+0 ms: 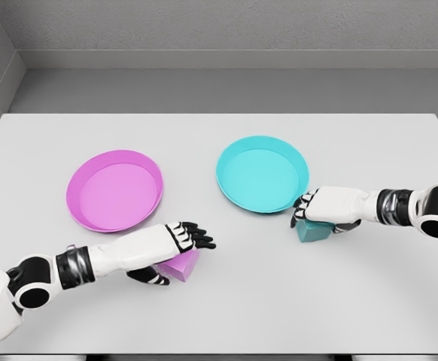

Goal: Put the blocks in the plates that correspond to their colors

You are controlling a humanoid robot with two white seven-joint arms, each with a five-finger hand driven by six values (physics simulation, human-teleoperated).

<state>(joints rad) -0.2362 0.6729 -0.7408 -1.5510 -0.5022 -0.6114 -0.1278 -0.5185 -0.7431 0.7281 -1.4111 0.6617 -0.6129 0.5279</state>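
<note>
A pink block [183, 266] lies on the white table [226, 308], just below the pink plate [114, 189]. My left hand [175, 254] reaches over it from the left, fingers above and thumb below, closing around it but not clearly clamped. A teal block [313, 230] sits at the lower right rim of the teal plate [263, 174]. Over that block my right hand [309, 212] comes in from the right, fingers curled down on its top and sides. Both plates hold nothing.
A grey floor and wall lie beyond the table's far edge. The two plates stand side by side in the middle of the table, pink left, teal right.
</note>
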